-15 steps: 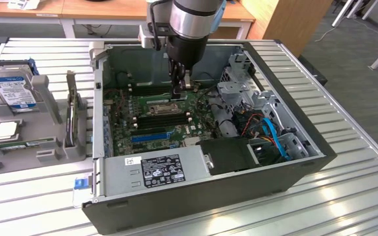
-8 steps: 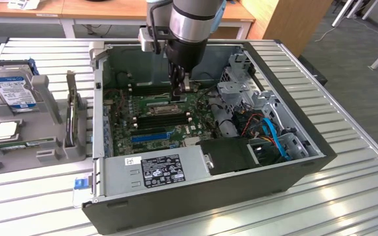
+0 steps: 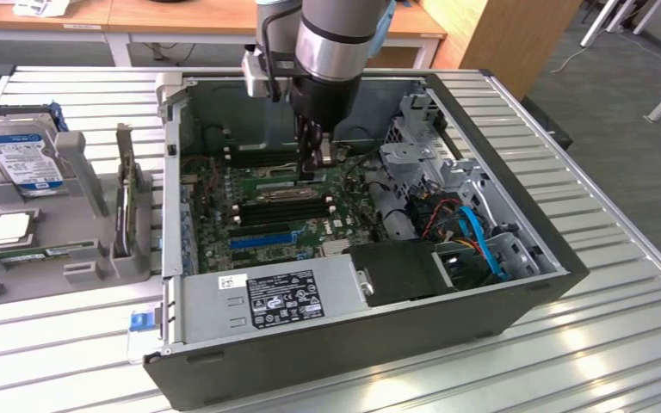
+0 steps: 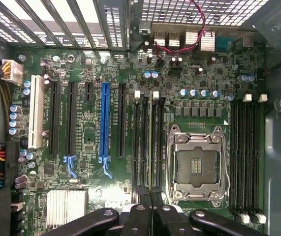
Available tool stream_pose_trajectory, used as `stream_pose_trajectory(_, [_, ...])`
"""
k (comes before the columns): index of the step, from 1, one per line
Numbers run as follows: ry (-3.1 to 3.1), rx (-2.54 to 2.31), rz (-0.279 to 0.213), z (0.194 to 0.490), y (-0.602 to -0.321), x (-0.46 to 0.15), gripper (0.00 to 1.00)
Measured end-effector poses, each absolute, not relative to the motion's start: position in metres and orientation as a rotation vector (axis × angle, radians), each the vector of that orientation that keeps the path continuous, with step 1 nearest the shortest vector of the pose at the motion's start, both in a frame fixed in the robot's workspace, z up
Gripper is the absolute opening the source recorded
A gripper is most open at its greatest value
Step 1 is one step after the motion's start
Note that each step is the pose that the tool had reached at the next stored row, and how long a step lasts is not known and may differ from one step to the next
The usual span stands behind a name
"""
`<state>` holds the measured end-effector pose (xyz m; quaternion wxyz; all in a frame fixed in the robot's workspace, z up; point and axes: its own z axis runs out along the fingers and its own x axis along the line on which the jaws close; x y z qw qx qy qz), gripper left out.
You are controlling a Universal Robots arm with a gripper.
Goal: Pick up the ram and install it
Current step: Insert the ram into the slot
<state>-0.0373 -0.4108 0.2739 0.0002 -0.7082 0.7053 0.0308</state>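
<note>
1. Progress: the pickup looks complete. The end effector (image 3: 320, 153) is down inside the computer case (image 3: 537, 284), over the motherboard (image 4: 81, 147). Its fingers are pressed nearly together, apparently pinching the ram (image 4: 148, 167).
2. Location: the ram sits between the fingertips, directly over the memory slots (image 4: 140, 128) beside the CPU socket (image 4: 197, 164). Seating cannot be confirmed.
3. Orientation: the ram is seen edge-on, and its long axis appears parallel to the slots.
</note>
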Motion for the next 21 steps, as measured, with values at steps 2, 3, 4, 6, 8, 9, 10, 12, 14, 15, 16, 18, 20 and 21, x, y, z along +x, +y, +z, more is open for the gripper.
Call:
stream_pose_trajectory(2, [2.216,-2.225,0.097,0.2722,-0.4108,-0.0373,0.12])
stream_pose_trajectory(3, [2.216,-2.225,0.097,0.2715,-0.4108,-0.0373,0.12])
stream_pose_trajectory(4, [2.216,-2.225,0.097,0.2708,-0.4108,-0.0374,0.12])
stream_pose_trajectory(6, [2.215,-2.225,0.097,0.2694,-0.4108,-0.0373,0.12])
stream_pose_trajectory(8, [2.216,-2.225,0.097,0.2682,-0.4108,-0.0374,0.12])
stream_pose_trajectory(9, [2.216,-2.224,0.097,0.2677,-0.4108,-0.0373,0.12])
stream_pose_trajectory(10, [2.216,-2.224,0.097,0.2673,-0.4108,-0.0373,0.12])
stream_pose_trajectory(12, [2.219,-2.222,0.097,0.2668,-0.4109,-0.0374,0.12])
stream_pose_trajectory(14, [2.220,-2.221,0.097,0.2666,-0.4109,-0.0374,0.12])
stream_pose_trajectory(15, [2.220,-2.221,0.097,0.2665,-0.4108,-0.0373,0.12])
stream_pose_trajectory(16, [2.219,-2.221,0.097,0.2664,-0.4108,-0.0373,0.12])
stream_pose_trajectory(18, [2.220,-2.220,0.097,0.2665,-0.4109,-0.0373,0.12])
stream_pose_trajectory(20, [2.226,-2.214,0.097,0.2664,-0.4108,-0.0373,0.12])
stream_pose_trajectory(21, [2.230,-2.209,0.097,0.2664,-0.4108,-0.0373,0.12])
